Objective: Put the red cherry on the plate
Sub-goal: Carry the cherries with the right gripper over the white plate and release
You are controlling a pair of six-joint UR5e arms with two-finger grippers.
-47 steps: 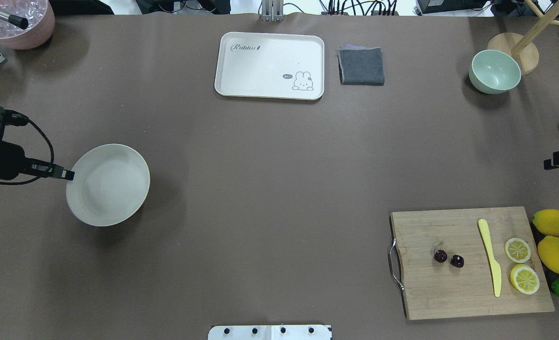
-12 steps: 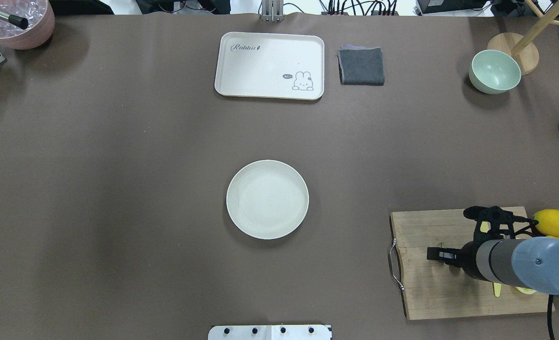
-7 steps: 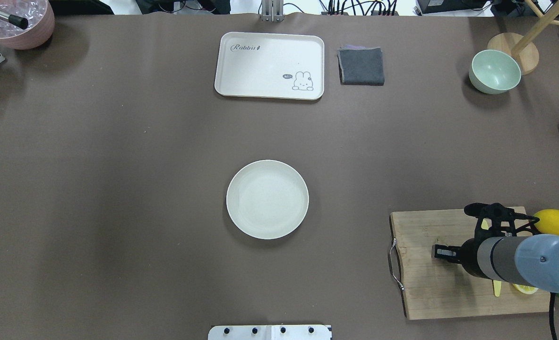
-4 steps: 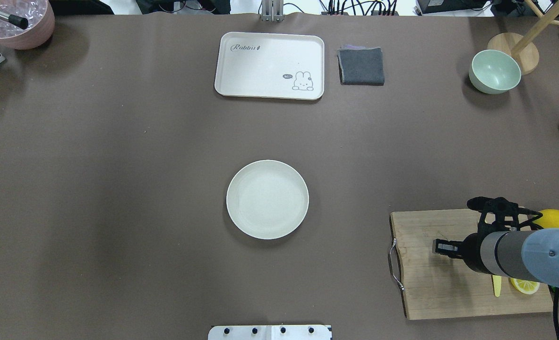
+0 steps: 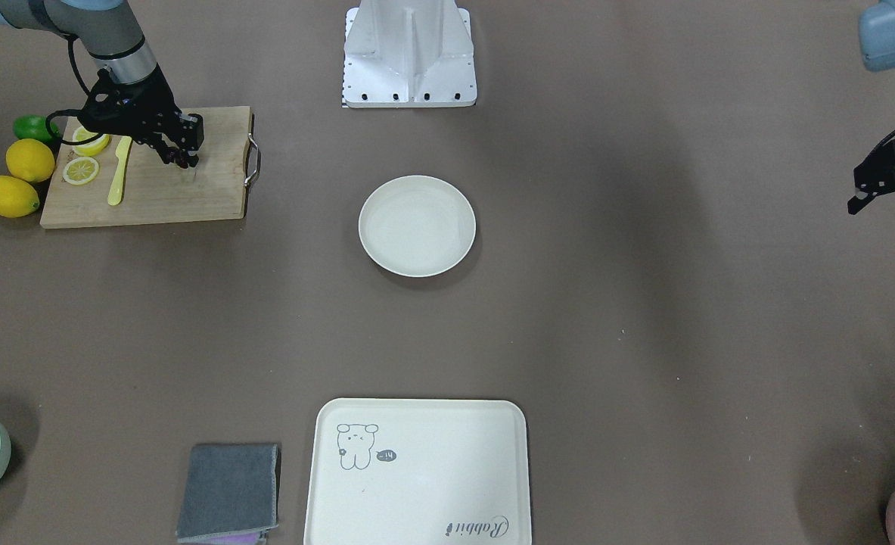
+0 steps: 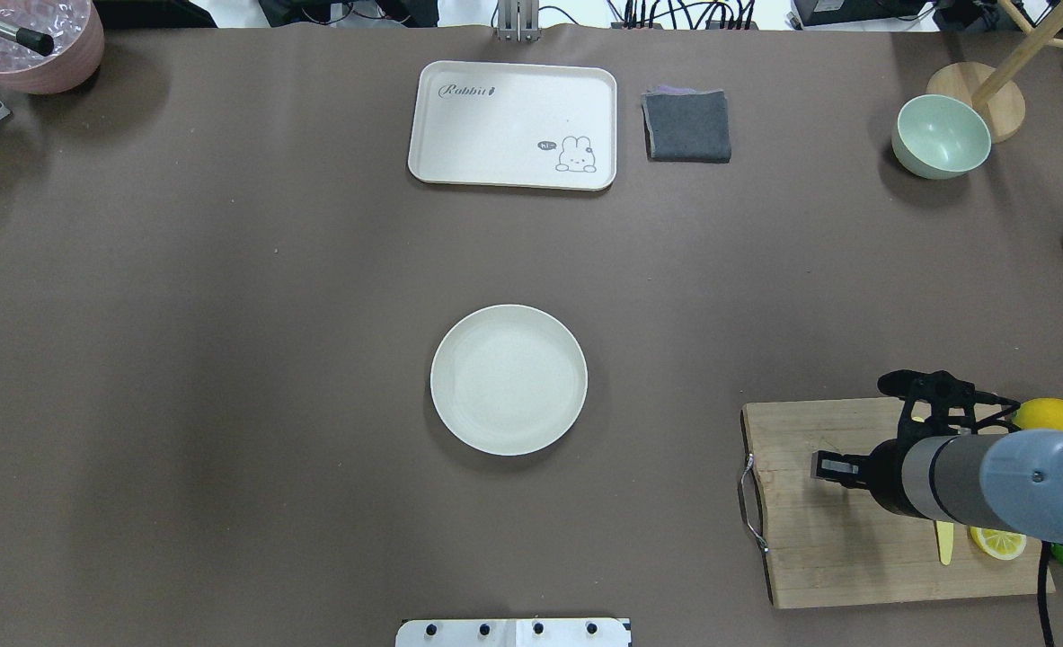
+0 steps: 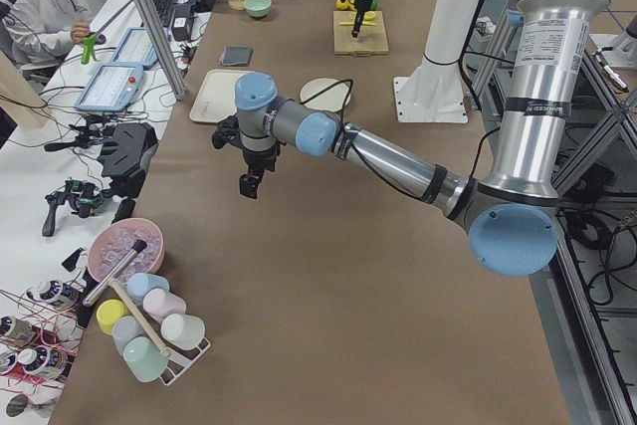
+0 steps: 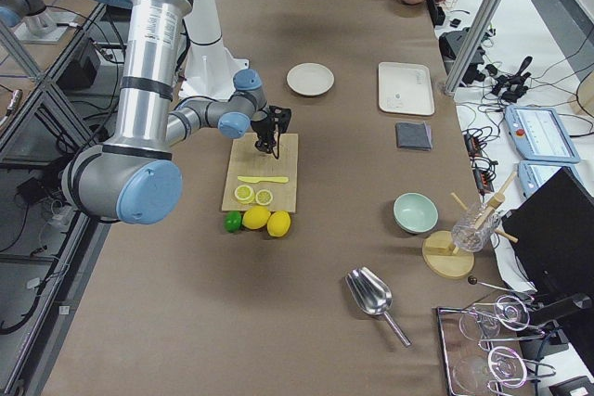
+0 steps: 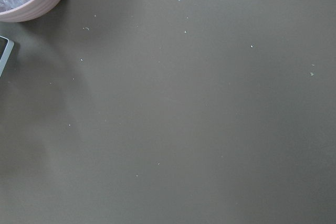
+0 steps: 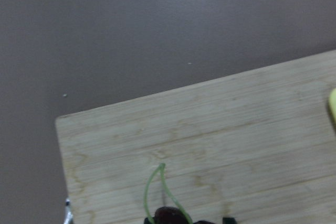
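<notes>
Getting the cherry (image 10: 167, 216) over to the plate (image 6: 509, 379) is the job, and I'd say we're right at the lift. The right fingers (image 6: 826, 467) hang low over the handle end of the wooden board (image 6: 810, 557). In the wrist view the dark cherry is tucked at the bottom edge, right where the fingers are, with its thin green stem (image 10: 157, 187) looping out over the wood. So to me the fingers look clamped on the cherry. Only a sliver of them shows there though, so don't quote me on how firm the pinch is. I also can't tell if the fruit is clear of the board or touching it.

The plate sits bare in the middle of the worktop (image 6: 315, 359), well apart from the board.

How I'd play it:
- Go straight up first, so anything dangling off that stem clears the wood.
- Then swing across slowly. It's a tiny, glossy thing and probably slips easily.
- Aim for the plate's middle and come down low before letting go, otherwise it may roll over the shallow rim.

The yellow knife (image 6: 944, 544) and lemon slice (image 6: 998, 542) are behind the wrist, off the path.

The left fingers (image 7: 249, 178) hang out by the worktop's left end, and they're wide apart.
</notes>
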